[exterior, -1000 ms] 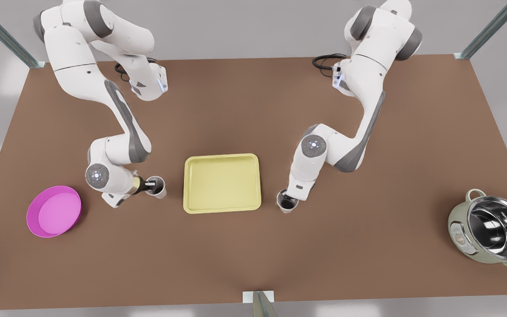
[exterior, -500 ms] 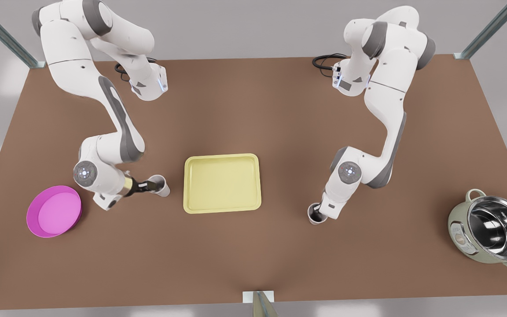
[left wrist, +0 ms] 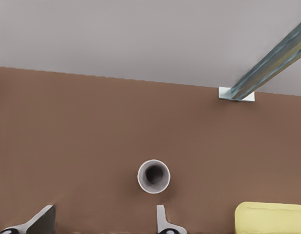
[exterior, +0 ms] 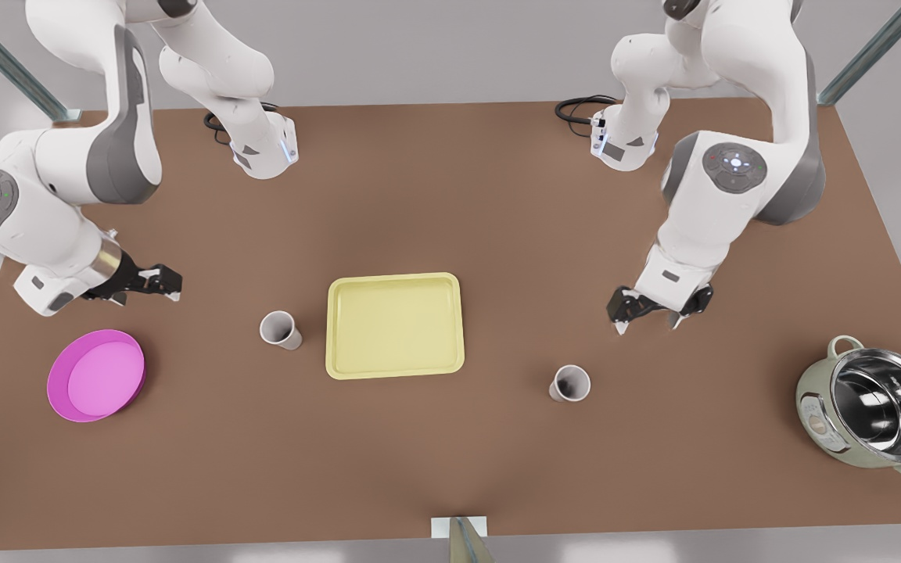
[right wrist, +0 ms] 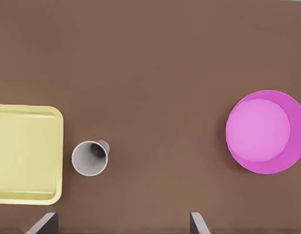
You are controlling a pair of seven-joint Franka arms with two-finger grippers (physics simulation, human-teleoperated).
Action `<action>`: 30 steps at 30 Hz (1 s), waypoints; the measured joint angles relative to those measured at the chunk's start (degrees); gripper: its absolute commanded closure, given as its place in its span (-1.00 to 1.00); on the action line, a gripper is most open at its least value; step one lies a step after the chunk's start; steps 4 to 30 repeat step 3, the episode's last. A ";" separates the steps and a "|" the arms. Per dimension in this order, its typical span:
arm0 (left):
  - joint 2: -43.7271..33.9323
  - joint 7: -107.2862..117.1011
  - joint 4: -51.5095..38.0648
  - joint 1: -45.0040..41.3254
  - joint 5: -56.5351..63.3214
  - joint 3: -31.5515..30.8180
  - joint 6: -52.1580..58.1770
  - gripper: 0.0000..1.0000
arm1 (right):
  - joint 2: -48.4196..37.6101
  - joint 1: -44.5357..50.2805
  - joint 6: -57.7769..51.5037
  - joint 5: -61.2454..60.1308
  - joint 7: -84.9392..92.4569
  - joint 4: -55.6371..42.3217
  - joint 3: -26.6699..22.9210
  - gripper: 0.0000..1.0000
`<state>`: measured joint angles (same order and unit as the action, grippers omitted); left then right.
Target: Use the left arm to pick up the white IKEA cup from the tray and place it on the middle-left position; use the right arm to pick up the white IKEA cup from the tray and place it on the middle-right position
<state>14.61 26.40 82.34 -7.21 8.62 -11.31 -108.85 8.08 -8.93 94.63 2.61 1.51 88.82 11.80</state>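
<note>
1. Left gripper [exterior: 648, 324] [left wrist: 102, 224]: jaws spread wide, holding nothing. It hung above the table at the front view's right, between the tray and the pot, apart from the nearest cup.

2. Right gripper [exterior: 175, 285] [right wrist: 122, 225]: jaws parted, holding nothing. It was raised at the front view's left, above the magenta dish's far side and well apart from the nearest cup.

3. First white tapered cup [exterior: 570, 383] [left wrist: 154, 176]: stood mouth up on the tabletop. It was off the tray on the front view's right side, nearer the camera than the left gripper.

4. Second white tapered cup [exterior: 279, 329] [right wrist: 90, 157]: stood mouth up on the tabletop. It was just beside the tray's edge on the front view's left, not touching it.

5. Pale yellow rectangular tray with rounded corners and low rim [exterior: 396, 324] [left wrist: 272, 217] [right wrist: 24, 153]: lay at the table's middle, between the two cups.

6. Round magenta dish [exterior: 96, 375] [right wrist: 262, 131]: sat near the table's edge at the front view's left.

7. Pale green pot with a shiny steel interior [exterior: 873, 410]: sat at the front view's far right.

8. Plain brown tabletop [exterior: 450, 195]: carried all of the above.
</note>
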 measured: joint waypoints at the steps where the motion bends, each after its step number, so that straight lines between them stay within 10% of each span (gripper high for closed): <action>1: -0.34 -1.18 0.06 0.51 -0.38 1.61 2.54 -1.00 | -0.01 0.13 -0.24 0.12 0.12 -0.01 0.04 -1.00; 30: -0.46 -3.36 0.17 1.20 -0.97 3.11 6.50 -1.00 | 0.05 0.55 -0.56 0.29 0.11 -0.13 0.30 -1.00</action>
